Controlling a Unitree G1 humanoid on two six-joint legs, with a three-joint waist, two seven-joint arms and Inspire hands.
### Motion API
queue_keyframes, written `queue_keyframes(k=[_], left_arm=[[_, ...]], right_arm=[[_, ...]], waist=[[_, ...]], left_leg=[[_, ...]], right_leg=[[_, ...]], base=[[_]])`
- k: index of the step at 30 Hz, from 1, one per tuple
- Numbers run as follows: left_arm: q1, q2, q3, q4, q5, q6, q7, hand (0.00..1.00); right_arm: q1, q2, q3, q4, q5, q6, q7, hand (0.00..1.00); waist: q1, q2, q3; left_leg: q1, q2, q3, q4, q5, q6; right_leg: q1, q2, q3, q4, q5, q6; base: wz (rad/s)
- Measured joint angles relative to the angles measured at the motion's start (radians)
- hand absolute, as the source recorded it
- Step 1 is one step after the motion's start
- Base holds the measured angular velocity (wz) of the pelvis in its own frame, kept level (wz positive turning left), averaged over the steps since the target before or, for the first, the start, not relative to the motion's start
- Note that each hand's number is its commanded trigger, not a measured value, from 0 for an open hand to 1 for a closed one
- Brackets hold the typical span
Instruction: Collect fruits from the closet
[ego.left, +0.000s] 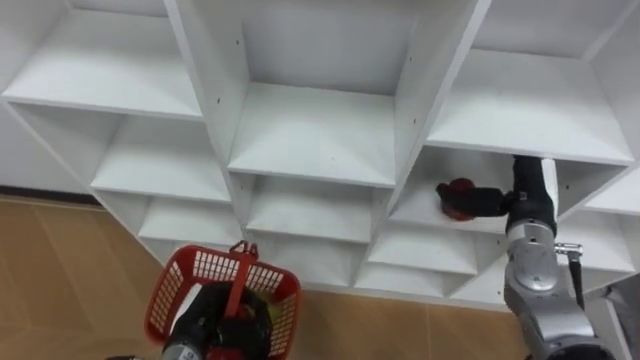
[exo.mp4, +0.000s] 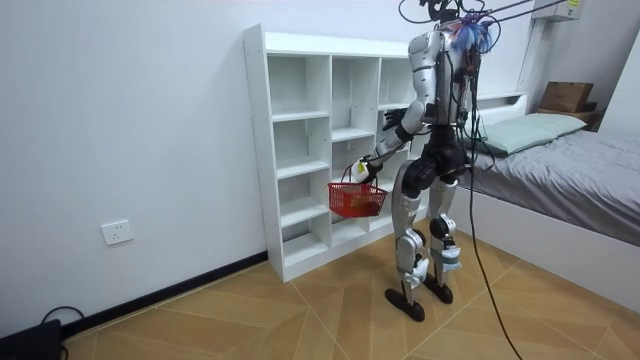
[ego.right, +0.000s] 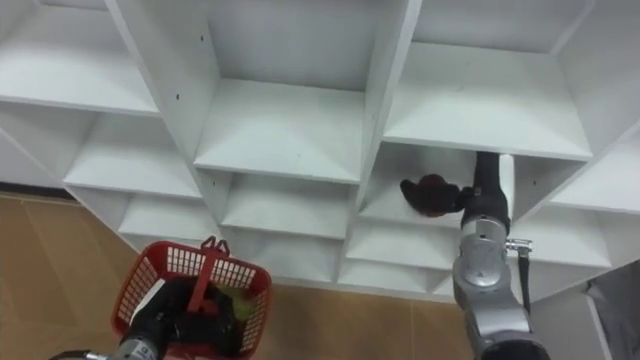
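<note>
Left eye view: my right hand (ego.left: 490, 203) inside right-column cell of closet (ego.left: 320, 130); fingers open beside red fruit (ego.left: 456, 193), fruit on its leftward side; basket (ego.left: 165, 295) low and far left, hanging from my left hand (ego.left: 205, 322), clamped on handle; carry likely runs down-left.

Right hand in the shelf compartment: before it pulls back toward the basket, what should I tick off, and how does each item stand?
1. Right hand closed round the red fruit: not yet, fingers are open.
2. Fruit lifted off the shelf board: cannot tell.
3. Red basket secure in the left hand: ok, it hangs by its handle.
4. Basket mouth facing up: ok.
5. Room left in the basket: cannot tell, its contents are partly hidden by the hand.
6. Robot close to the shelf unit: ok, it stands right in front of it.
</note>
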Motion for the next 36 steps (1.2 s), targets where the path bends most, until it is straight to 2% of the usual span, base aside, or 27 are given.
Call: queue_keyframes(k=[3,7,11,16,19,21,30,36], left_arm=[[-0.003,0.0,0.0,0.013,0.0,0.011,-0.011,1.0],[-0.013,-0.003,-0.002,0.025,0.0,0.014,-0.018,1.0],[-0.038,-0.003,-0.002,0.045,0.0,0.018,-0.021,1.0],[-0.055,-0.001,-0.001,0.066,0.0,0.024,-0.023,1.0],[-0.067,-0.002,-0.005,0.086,-0.002,0.027,-0.021,1.0],[-0.067,-0.002,-0.006,0.087,-0.002,0.027,-0.02,1.0],[-0.076,-0.001,-0.034,0.116,-0.002,0.028,-0.021,1.0],[-0.077,-0.001,-0.054,0.118,-0.002,0.029,-0.019,1.0]], right_arm=[[-0.024,-0.001,0.001,0.027,-0.006,0.0,-0.023,0.0],[-0.064,-0.01,0.003,0.071,-0.008,-0.001,-0.025,0.0],[-0.081,-0.04,0.003,0.114,-0.008,-0.001,-0.025,0.0],[-0.099,-0.041,0.003,0.138,-0.046,-0.001,-0.028,0.0],[-0.111,-0.041,0.003,0.171,-0.046,-0.001,-0.04,0.0],[-0.112,-0.041,0.003,0.177,-0.043,-0.001,-0.04,0.0],[-0.114,-0.04,0.003,0.178,-0.043,-0.001,-0.037,0.0],[-0.113,-0.04,0.018,0.178,-0.044,-0.001,-0.038,0.0]], waist=[[0.005,-0.001,0.0005],[0.015,-0.002,0.0008],[0.039,-0.004,0.0024],[0.05,-0.002,0.0045],[0.049,0.008,0.0113],[0.05,0.012,0.0129],[0.049,0.019,0.0126],[0.036,0.036,0.0105]], left_leg=[[-0.022,-0.003,-0.017,0.008,0.001,0.0],[-0.055,-0.006,-0.035,0.024,0.003,0.001],[-0.071,-0.015,-0.049,0.032,0.004,0.003],[-0.095,-0.016,-0.057,0.038,0.006,0.004],[-0.123,-0.017,-0.068,0.051,0.007,0.003],[-0.143,-0.017,-0.067,0.052,0.011,0.003],[-0.179,-0.016,-0.062,0.054,0.018,0.003],[-0.18,-0.016,-0.062,0.053,0.019,0.002]], right_leg=[[-0.01,-0.002,-0.024,-0.001,0.0,0.0],[-0.034,-0.005,-0.031,0.006,0.0,0.0],[-0.044,-0.015,-0.051,0.017,-0.007,-0.001],[-0.061,-0.014,-0.052,0.018,-0.008,-0.001],[-0.078,-0.013,-0.058,0.018,-0.007,-0.002],[-0.1,-0.014,-0.058,0.025,-0.007,-0.003],[-0.147,-0.018,-0.052,0.049,-0.007,-0.003],[-0.149,-0.018,-0.058,0.049,-0.007,-0.003]], base=[[0.17],[0.14],[0.13],[0.06],[0.1],[0.02],[0.0],[0.0]])
